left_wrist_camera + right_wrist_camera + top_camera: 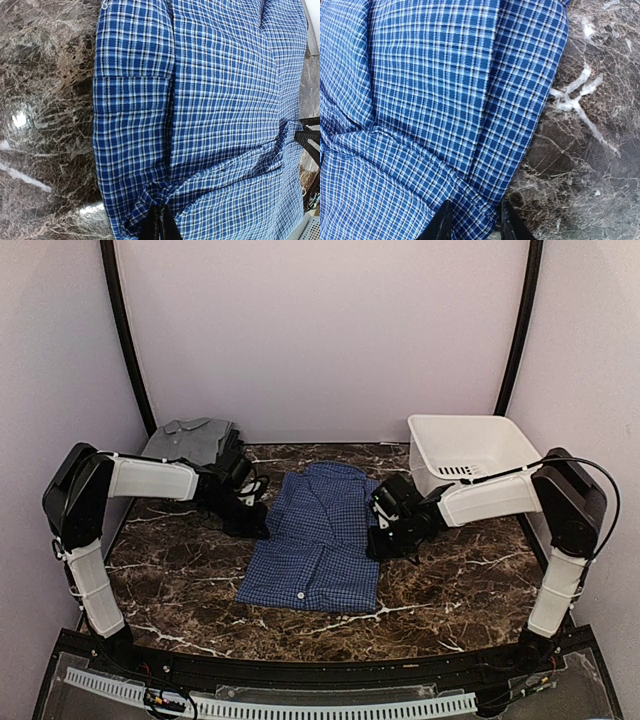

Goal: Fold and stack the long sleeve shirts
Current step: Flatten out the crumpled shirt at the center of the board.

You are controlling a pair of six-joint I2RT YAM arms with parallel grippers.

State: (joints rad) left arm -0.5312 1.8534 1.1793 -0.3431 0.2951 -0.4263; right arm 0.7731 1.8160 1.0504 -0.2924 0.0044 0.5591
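The blue checked shirt [318, 540] lies partly folded in the middle of the marble table, collar towards the back. The plain grey shirt [190, 440] sits folded at the back left. My left gripper [262, 520] is at the blue shirt's left edge. In the left wrist view its fingers [160, 222] are shut and pinch a bunched fold of the blue cloth [200, 100]. My right gripper [380, 535] is at the shirt's right edge. In the right wrist view it [472, 222] is open, its fingers [440, 225] apart astride the edge of the blue cloth [435, 90].
A white plastic tub [468, 448] stands at the back right, just behind my right arm. Dark marble tabletop [180, 570] shows on both sides of the shirt. White walls close in the back and sides.
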